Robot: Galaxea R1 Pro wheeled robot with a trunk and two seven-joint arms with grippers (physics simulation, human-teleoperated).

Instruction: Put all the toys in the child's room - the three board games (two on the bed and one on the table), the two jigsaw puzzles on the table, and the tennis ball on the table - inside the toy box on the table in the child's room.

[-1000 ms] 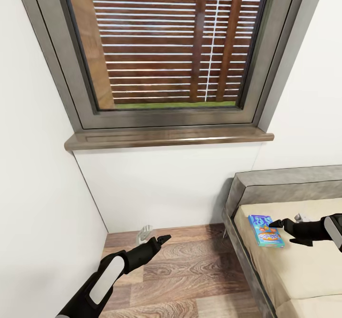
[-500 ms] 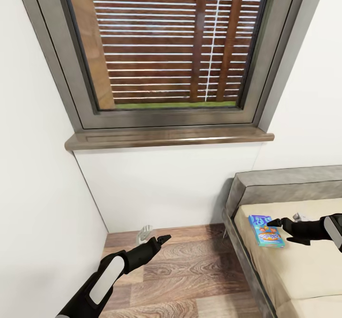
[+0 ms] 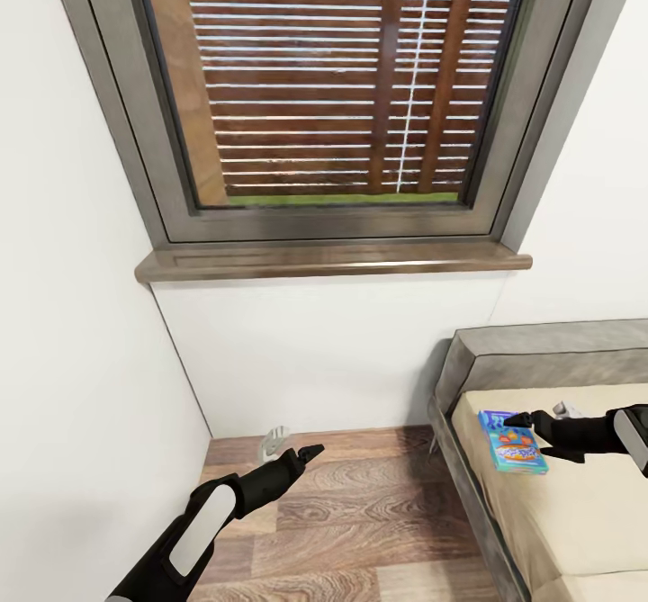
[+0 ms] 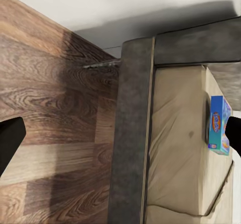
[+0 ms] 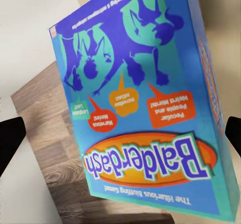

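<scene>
A blue board game (image 3: 512, 442) lies flat on the beige mattress of the bed (image 3: 576, 503), close to the grey headboard (image 3: 540, 350). My right gripper (image 3: 529, 420) hovers open just over the box's far end. In the right wrist view the blue cover (image 5: 135, 108) sits between the two widely spread fingertips (image 5: 10, 138). My left gripper (image 3: 301, 452) hangs open over the wood floor, well left of the bed. Its wrist view looks across the bed frame (image 4: 133, 133) to the blue box (image 4: 218, 126).
A tall dark-framed window (image 3: 342, 89) with a brown sill (image 3: 333, 260) fills the wall ahead. A white wall (image 3: 81, 359) closes the left side. A strip of wood-plank floor (image 3: 360, 512) lies between that wall and the bed.
The head view has shifted slightly, so the window and bed sit a bit further right. My right gripper has edged a little further over the blue box. The left arm has held still.
</scene>
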